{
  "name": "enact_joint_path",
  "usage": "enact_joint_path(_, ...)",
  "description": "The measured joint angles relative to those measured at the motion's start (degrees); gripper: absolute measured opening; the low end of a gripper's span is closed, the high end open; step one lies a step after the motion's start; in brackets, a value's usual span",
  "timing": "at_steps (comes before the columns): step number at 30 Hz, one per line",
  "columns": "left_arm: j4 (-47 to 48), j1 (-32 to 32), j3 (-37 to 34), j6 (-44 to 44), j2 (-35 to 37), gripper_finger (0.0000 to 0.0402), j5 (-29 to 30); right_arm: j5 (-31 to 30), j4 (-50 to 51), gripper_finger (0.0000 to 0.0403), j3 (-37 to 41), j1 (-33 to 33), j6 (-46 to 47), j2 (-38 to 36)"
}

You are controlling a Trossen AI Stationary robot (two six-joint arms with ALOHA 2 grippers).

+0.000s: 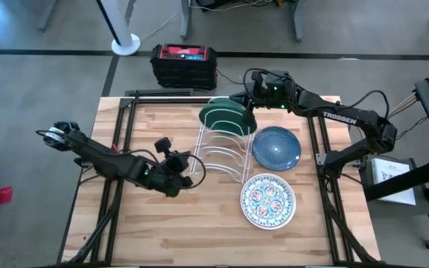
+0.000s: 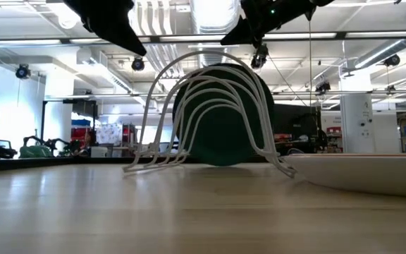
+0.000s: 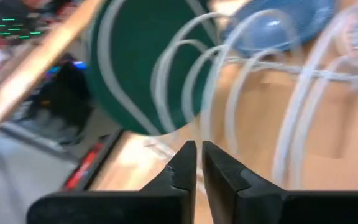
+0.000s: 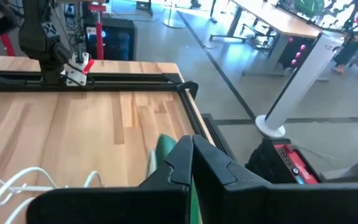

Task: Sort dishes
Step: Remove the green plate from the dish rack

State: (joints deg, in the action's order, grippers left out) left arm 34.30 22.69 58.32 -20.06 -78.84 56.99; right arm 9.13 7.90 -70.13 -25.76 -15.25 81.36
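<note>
Upright in rack's far slot, green dish (image 1: 224, 116) (on edge), right tool (image 1: 249, 105) beside

Two dark, matte-black jointed arms. The right arm (image 1: 348, 119) bears white "TROSSEN" lettering on its forearm link; black cables loop beside its elbow, and a green indicator light glows near its wrist. The left arm (image 1: 118, 165) shows a small green light and coiled cabling at its wrist. Each wrist view shows black, angular, wedge-shaped fingers (image 3: 182, 168).
</note>
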Motion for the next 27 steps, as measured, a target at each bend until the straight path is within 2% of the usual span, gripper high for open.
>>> enact_joint_path(4, -6.7, -0.5, -1.8, 2.7, -0.1, 0.0039, -6.4, 0.0, 0.8, 0.0001, 0.1, 0.0, 0.2, -0.3)
enact_joint_path(10, -14.0, -0.6, -6.8, 3.1, -0.1, 0.0106, -7.1, 0.0, 3.4, 0.0002, 0.1, 0.0, 0.2, -0.8)
enact_joint_path(16, -22.9, -0.6, -11.1, 8.3, 0.1, 0.0165, -10.1, 0.0, 5.9, 0.0002, 0.1, 0.0, 0.2, -0.8)
enact_joint_path(22, -26.9, -2.0, -13.1, 8.6, 0.5, 0.0173, -12.4, 0.0, 6.6, 0.0002, 0.1, 0.0, 0.2, -0.8)
enact_joint_path(27, -35.3, -3.7, -17.3, 8.7, 0.5, 0.0164, -15.1, -0.1, 8.5, 0.0002, 0.1, -0.2, 1.0, -0.8)
